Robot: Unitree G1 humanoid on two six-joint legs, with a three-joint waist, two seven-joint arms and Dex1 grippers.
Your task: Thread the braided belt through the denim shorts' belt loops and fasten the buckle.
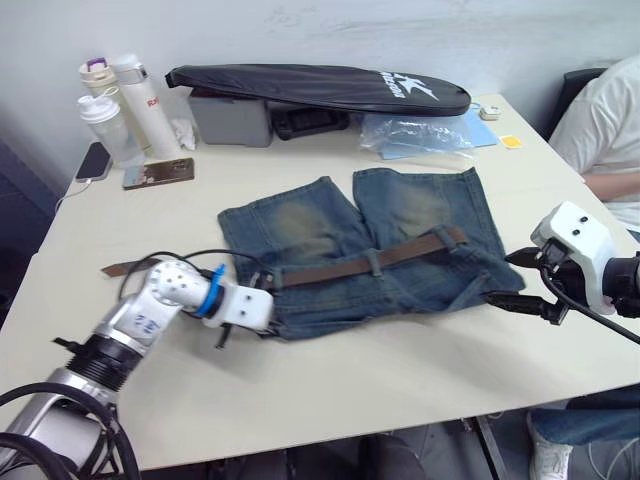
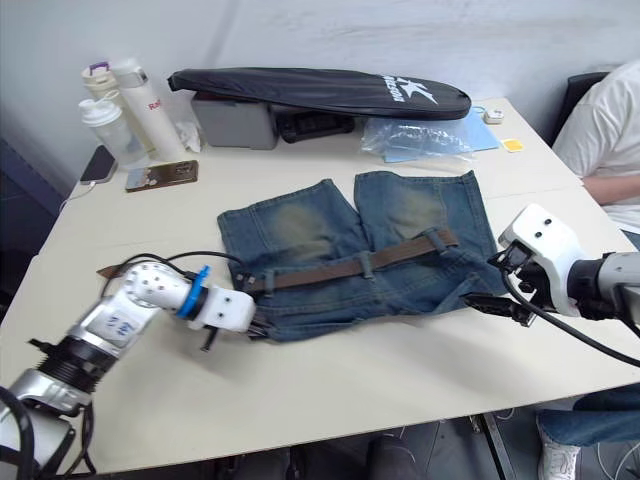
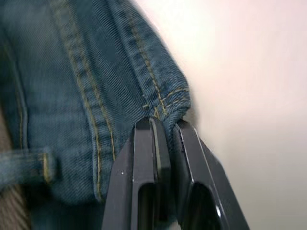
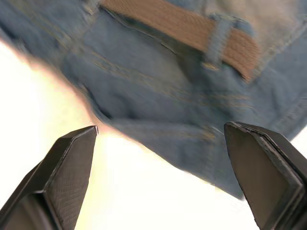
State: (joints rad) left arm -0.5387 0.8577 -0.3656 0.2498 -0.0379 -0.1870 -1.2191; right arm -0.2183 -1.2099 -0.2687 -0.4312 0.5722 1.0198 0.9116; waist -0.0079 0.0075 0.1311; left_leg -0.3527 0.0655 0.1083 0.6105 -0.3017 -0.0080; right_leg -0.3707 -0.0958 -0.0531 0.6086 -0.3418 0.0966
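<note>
The faded denim shorts (image 1: 400, 215) lie flat mid-table, waistband toward me. The brown braided belt (image 1: 330, 270) runs along the waistband under a belt loop (image 1: 372, 262). One end trails left onto the table (image 1: 118, 268) and the other ends near the shorts' right side (image 1: 455, 236). I cannot make out the buckle. My left gripper (image 3: 163, 125) is shut on the waistband's left corner (image 3: 168, 103); another belt loop (image 3: 29, 165) sits nearby. My right gripper (image 4: 160, 128) hangs open just off the shorts' right waistband corner (image 1: 490, 285), its fingers (image 1: 515, 302) holding nothing.
A black racket bag (image 1: 320, 88) lies over a grey box (image 1: 230, 118) at the back. Bottles (image 1: 125, 100) and phones (image 1: 158, 174) stand at the back left, and a clear plastic bag (image 1: 415, 135) at the back right. A person (image 1: 610, 130) sits at the right.
</note>
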